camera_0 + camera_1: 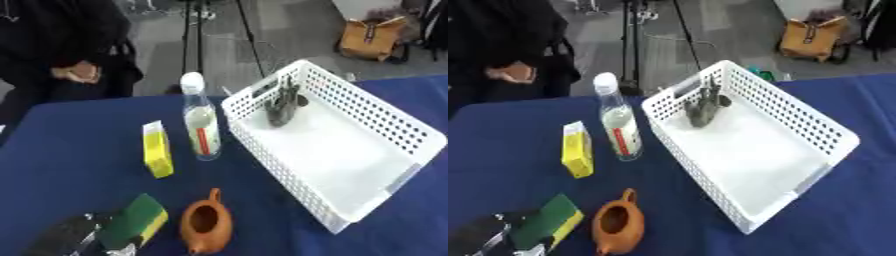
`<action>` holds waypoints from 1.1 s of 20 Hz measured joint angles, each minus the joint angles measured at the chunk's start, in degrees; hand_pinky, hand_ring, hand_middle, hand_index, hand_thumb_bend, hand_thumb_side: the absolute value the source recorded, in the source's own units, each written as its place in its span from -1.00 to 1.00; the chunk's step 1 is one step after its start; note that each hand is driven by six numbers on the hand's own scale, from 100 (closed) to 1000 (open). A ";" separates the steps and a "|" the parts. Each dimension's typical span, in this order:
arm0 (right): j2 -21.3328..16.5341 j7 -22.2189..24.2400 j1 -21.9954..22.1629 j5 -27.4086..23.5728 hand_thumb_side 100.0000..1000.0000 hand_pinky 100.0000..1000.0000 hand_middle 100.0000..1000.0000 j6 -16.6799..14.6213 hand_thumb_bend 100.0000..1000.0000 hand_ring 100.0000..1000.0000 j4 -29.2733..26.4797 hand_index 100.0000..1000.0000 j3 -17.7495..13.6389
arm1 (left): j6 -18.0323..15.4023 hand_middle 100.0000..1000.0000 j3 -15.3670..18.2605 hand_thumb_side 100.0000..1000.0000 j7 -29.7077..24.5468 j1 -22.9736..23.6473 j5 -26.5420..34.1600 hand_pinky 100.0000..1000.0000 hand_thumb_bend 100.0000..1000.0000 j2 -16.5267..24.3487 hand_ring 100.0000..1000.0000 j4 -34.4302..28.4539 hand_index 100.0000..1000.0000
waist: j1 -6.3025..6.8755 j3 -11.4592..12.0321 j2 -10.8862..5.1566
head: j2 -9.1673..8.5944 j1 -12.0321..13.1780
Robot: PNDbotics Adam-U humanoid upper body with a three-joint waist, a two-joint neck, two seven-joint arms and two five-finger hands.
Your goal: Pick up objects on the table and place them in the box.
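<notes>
Sponge [133, 220], green and yellow, sits in the left hand [66, 237] at the lower left corner of the desk [79, 150], the hand's fingers curled around it. Just right of the hand stands a brown teapot [206, 223]. Farther off are a yellow carton [157, 149] and a clear bottle [200, 120]. Right of them, the white box [350, 145] holds a dark object [282, 106] at its far end.

A tan bag [374, 36] sits on the grey floor at far right; black tripod legs [194, 35] stand at far centre.
</notes>
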 measured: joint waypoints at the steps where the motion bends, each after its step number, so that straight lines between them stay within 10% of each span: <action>1: 0.00 -0.06 0.00 -0.02 0.03 0.15 -0.13 -0.03 -1.00 -0.02 0.00 0.04 -0.01 | -0.17 0.13 -0.06 0.78 0.09 -0.05 -0.14 -0.06 -0.46 0.00 -0.25 0.00 0.80 | 0.01 -0.03 0.01 | -0.01 0.00; 7: 0.00 -0.28 0.00 -0.22 0.03 0.15 -0.14 -0.02 -1.00 -0.02 0.00 0.04 -0.01 | -0.95 0.00 -0.34 0.69 1.34 -0.41 -2.13 -0.22 -0.62 0.00 -0.36 0.01 0.68 | 0.04 -0.16 0.12 | -0.07 0.02; 14: 0.00 -0.33 0.00 -0.45 0.03 0.15 -0.14 -0.05 -1.00 -0.02 0.00 0.03 -0.01 | -1.42 0.80 -0.99 1.00 -1.93 -0.96 -1.56 0.37 0.00 -0.04 0.56 0.56 1.00 | 0.17 -0.33 0.31 | -0.08 0.18; 22: 0.00 -0.29 0.01 -0.50 0.03 0.15 -0.14 -0.12 -1.00 -0.03 0.00 0.03 -0.01 | 0.98 0.88 -0.42 1.00 -6.31 -1.98 2.47 0.54 0.45 -0.04 0.82 0.43 1.00 | 0.31 -0.32 0.31 | -0.08 0.28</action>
